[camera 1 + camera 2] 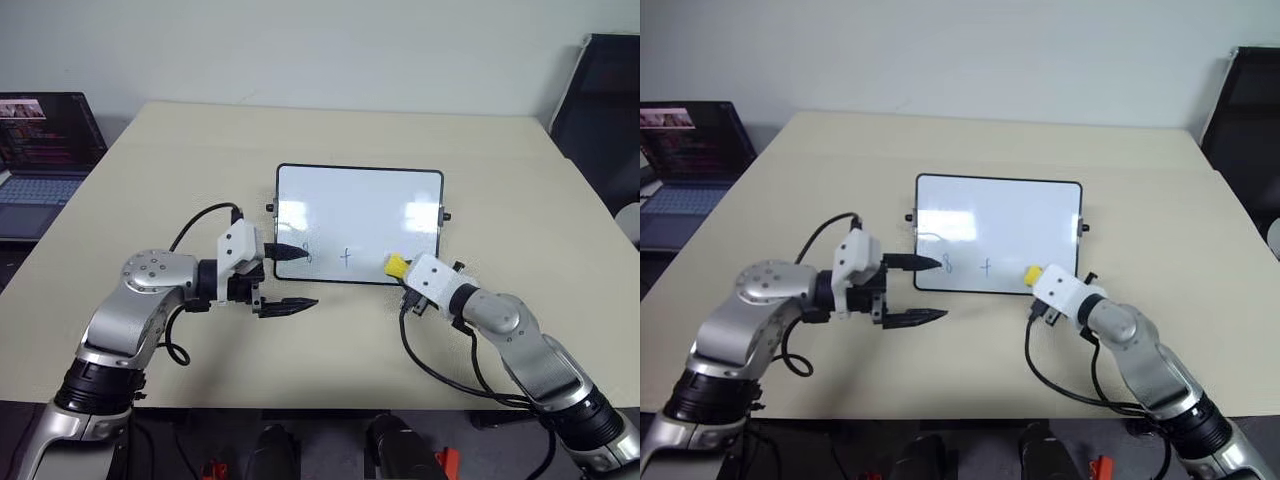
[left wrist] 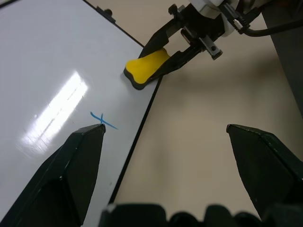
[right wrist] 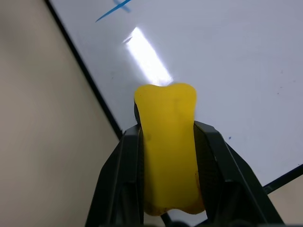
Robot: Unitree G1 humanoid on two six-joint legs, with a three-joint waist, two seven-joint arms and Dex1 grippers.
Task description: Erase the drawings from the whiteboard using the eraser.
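Left eye view: one whiteboard [image 1: 360,205], two drawings [image 1: 346,257]; right pincer [image 1: 403,270] grips one eraser [image 1: 396,265], left pincer [image 1: 297,276] gapes.

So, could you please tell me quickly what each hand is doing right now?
Left hand: open, holding nothing.
Right hand: shut on the eraser.

Both eye views look forward and down from head height over the table [image 1: 330,140] and whiteboard [image 1: 360,205]. Each wrist view looks close along its own fingers, low over the board's near edge, sharing the yellow eraser [image 2: 144,68].
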